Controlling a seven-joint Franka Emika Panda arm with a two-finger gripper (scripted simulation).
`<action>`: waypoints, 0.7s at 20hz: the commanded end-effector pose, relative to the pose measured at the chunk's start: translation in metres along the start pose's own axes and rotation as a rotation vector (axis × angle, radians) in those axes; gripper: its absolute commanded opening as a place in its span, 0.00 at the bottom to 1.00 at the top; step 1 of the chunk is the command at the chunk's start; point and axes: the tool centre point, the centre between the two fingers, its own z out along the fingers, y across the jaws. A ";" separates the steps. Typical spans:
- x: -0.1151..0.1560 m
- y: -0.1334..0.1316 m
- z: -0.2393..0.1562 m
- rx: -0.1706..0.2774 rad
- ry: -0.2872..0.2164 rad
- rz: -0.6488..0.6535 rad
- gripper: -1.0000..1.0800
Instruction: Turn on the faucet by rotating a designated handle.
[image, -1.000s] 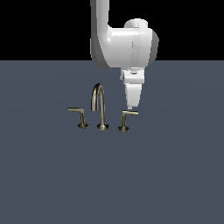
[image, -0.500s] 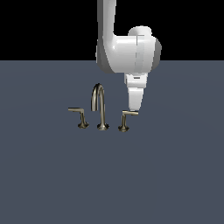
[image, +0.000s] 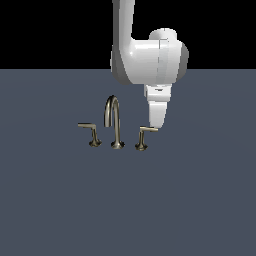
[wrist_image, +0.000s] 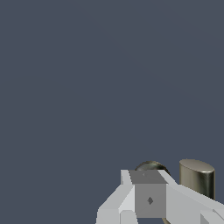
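— What's there, from the exterior view's left?

— A mirror-twin lever (image: 90, 131), the brushed grey-bronze faucet's arched spout (image: 114, 119), then the short bronze handle (image: 144, 136), its bar lying level, pointing right.

— And the white gripper (image: 155, 126)?

— At the bar's tip, seemingly touching. Fingers: can't tell. Approach looks finished; next, I'd guess, a sideways push.

Brushed bronze-grey metal faucet (image: 115, 122), glossy white plastic-looking arm (image: 150, 60), matt slate floor (image: 60, 200)

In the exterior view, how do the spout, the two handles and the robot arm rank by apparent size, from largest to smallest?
1. Robot arm, largest by far.
2. Spout.
3. Right handle and left handle: these look alike, so I do not rank them.
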 end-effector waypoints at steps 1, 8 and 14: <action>0.004 0.007 0.000 0.000 0.000 0.000 0.00; 0.006 0.015 0.000 0.010 -0.003 -0.006 0.00; 0.004 0.035 0.000 0.006 -0.002 -0.004 0.00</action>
